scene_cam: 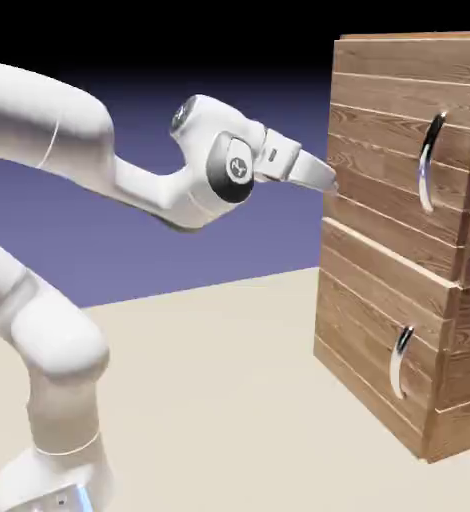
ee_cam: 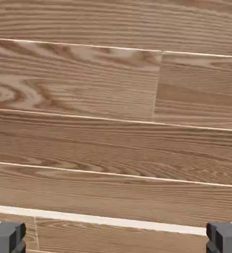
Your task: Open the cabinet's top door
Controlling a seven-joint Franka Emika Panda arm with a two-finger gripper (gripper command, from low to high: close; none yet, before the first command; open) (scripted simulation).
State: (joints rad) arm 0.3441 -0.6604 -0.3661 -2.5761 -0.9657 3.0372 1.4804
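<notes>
"Where was the cabinet?"

"The cabinet [scene_cam: 379,300] stood at the exterior view's right, tall, of brown horizontal planks. Two doors, one above the other."

"And the top door?"

"Top door [scene_cam: 379,130] was the upper panel, directly over the lower door [scene_cam: 374,310]. Long curved silver handle [scene_cam: 432,162] upright on it, toward the panel's right edge in the exterior view. Smaller curved handle [scene_cam: 401,362] on the lower one."

"Position of the arm?"

"White arm [scene_cam: 49,115] came in from the exterior view's left, elbow bent, hand pointing right and slightly down. Gripper [ee_cam: 116,237] was at the left part of the top door, near its lower edge, well apart from the long handle. Could not tell whether it touched the wood."

"State of the gripper?"

"Spread wide. In the hand view the two grey fingertips [ee_cam: 7,237] sat far apart at the bottom corners, nothing pinched between them, only planks beyond."

"What else from the hand view?"

"Wood grain filled the frame. Thin pale seams ran across, dipping slightly toward the right. One thicker pale strip [ee_cam: 98,219] crossed low down, just above the fingertips. No handle in that view."

"Backdrop?"

"Blue-violet [scene_cam: 229,240], darkening to black at the top; pale tabletop [scene_cam: 209,400] below."
</notes>
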